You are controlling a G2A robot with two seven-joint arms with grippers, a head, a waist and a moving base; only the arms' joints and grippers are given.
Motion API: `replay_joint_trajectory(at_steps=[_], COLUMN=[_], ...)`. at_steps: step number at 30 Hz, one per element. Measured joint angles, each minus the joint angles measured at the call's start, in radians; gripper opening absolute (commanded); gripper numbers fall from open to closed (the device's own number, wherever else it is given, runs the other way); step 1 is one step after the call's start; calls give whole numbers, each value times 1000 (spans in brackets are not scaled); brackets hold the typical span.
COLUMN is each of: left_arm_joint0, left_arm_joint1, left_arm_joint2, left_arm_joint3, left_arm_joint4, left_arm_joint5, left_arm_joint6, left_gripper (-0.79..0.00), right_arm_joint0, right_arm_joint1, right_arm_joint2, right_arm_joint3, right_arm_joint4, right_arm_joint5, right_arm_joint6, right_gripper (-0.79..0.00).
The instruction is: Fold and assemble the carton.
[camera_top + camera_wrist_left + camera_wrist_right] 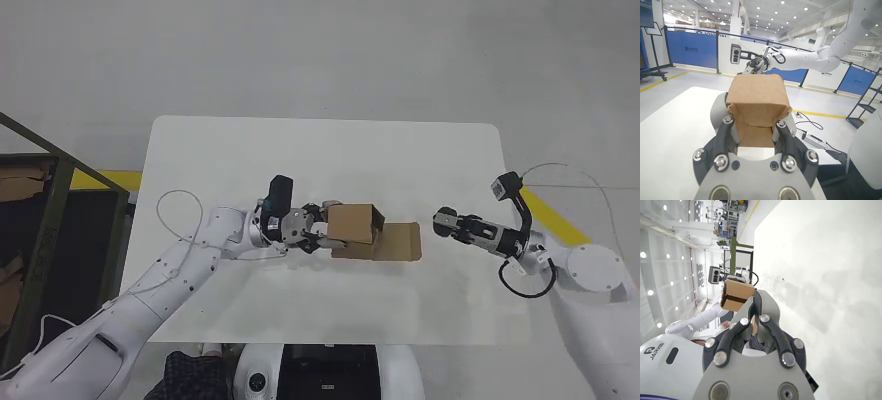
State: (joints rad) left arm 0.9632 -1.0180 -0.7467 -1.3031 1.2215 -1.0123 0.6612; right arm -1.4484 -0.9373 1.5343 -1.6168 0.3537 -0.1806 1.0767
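A brown carton (pixel 355 222) is held on its side above the middle of the white table (pixel 250 160), with one flap (pixel 398 242) sticking out in the air toward the right arm. My left gripper (pixel 303 228) is shut on the carton's end; in the left wrist view the carton (pixel 757 94) sits between the two fingers (pixel 720 106). My right gripper (pixel 441 220) hovers just off the flap's edge, apart from it, shut with nothing in it. Its closed fingertips (pixel 754 298) point at the carton (pixel 737 293).
A dark green metal frame (pixel 45 200) with cardboard behind it stands off the table's left edge. Yellow floor tape (pixel 545 215) runs past the right side. Bare tabletop lies behind and in front of the carton.
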Motion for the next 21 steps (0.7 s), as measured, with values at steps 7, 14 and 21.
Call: replay_joint_trajectory(at_steps=[7,14,21], left_arm_joint0=[25,38,31], left_arm_joint1=[2,-5,-20], left_arm_joint2=[-32,-42,-5], left_arm_joint3=[-29,-43,-28], left_arm_joint4=[13,16,24], left_arm_joint5=[5,4,0], left_arm_joint6=[24,30,-13], left_gripper=[-440,-456,-443], right_arm_joint0=[-39,14,58], right_arm_joint1=[-13,-33,-43], right_arm_joint2=[-80,-178,-209], right_arm_joint3=[52,82,81], right_arm_joint4=[120,187,240], right_arm_joint5=[-15,-53,-65], right_arm_joint6=[62,62,76], right_gripper=[-785,-785,-785])
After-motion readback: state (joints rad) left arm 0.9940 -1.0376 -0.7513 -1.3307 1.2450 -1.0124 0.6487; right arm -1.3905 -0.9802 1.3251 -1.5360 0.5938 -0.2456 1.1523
